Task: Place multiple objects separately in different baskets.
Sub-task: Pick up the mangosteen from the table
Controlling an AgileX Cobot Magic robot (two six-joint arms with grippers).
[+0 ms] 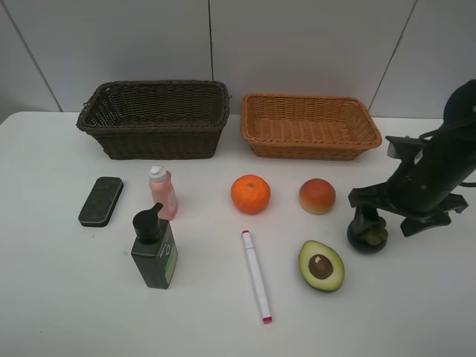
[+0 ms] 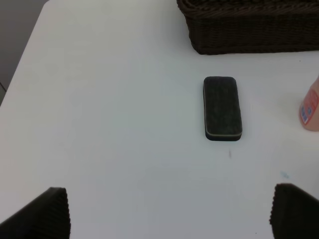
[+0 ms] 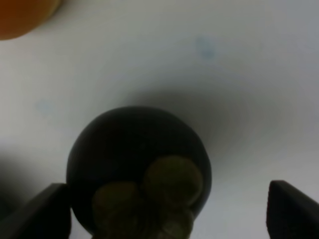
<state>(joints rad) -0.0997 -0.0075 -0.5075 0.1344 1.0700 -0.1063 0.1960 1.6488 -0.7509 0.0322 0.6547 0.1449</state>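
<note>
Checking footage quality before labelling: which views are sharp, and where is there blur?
Exterior high view: sharp, evenly lit, only soft shadows beside the orange. Left wrist view: the black eraser is crisp. Right wrist view: the mangosteen is blurred and dark, too close to focus.

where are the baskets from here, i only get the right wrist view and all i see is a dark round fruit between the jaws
Observer: Both are rectangular woven wicker, side by side at the back of the white table: the light orange-tan basket on the right, nearer your arm, and the dark brown basket on the left.
Operator: anything in them yet
Observer: No, nothing shows in either one.
Operator: what could i bump down here
Observer: A cut avocado half with its pit showing lies just left of the dark round mangosteen, nearer the front edge and not touching it.
</note>
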